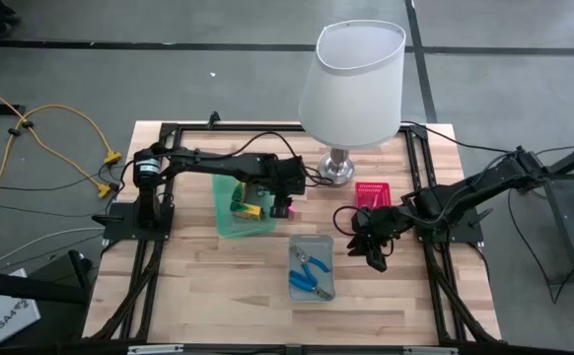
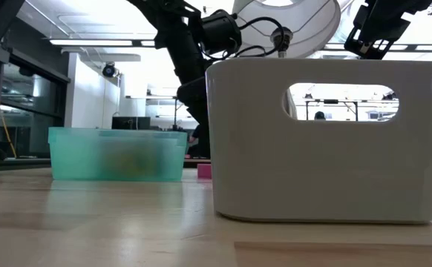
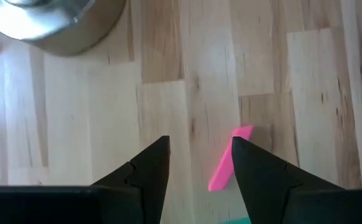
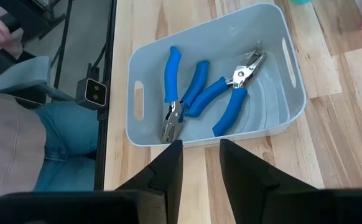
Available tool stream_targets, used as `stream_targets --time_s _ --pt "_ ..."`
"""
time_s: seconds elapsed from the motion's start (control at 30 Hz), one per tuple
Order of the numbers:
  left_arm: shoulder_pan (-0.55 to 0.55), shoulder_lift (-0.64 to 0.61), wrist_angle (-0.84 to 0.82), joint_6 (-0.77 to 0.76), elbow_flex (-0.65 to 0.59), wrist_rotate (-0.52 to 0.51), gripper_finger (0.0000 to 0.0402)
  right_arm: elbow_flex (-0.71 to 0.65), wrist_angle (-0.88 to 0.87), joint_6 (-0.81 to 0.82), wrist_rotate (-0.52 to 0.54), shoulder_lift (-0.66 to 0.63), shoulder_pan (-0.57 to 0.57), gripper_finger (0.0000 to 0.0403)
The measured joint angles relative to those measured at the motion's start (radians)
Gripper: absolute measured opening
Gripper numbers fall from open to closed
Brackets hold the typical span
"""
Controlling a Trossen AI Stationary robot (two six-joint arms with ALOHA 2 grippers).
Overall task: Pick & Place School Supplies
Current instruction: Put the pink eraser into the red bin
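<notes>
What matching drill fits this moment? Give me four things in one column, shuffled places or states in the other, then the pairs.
1. pink bar
2. blue-handled pliers
3. yellow-and-green pieces
4. left gripper

A. in the green tray
B. in the grey tray
C. flat on the bare wood by the lamp base
D. open, above the table, one finger overlapping the pink bar

Pairs: 1-C, 2-B, 3-A, 4-D

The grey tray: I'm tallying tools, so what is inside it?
The grey tray holds two blue-handled pliers, lying side by side on its floor. No other item shows there; the near wall hides a thin strip of floor in the right wrist view.
</notes>
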Motion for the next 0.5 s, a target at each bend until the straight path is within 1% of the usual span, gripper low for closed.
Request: stream_targets --time_s 0.17,0.5 --pt "-0.001 0.000 -0.001 -0.021 0.000 0.019 0.0165 0.000 0.001 0.000 0.000 0.000 0.000 0.0097" --pt "-0.016 0.001 -0.056 -0.032 0.000 0.021 0.0165 0.000 0.001 -0.003 0.000 0.000 0.000 0.0097"
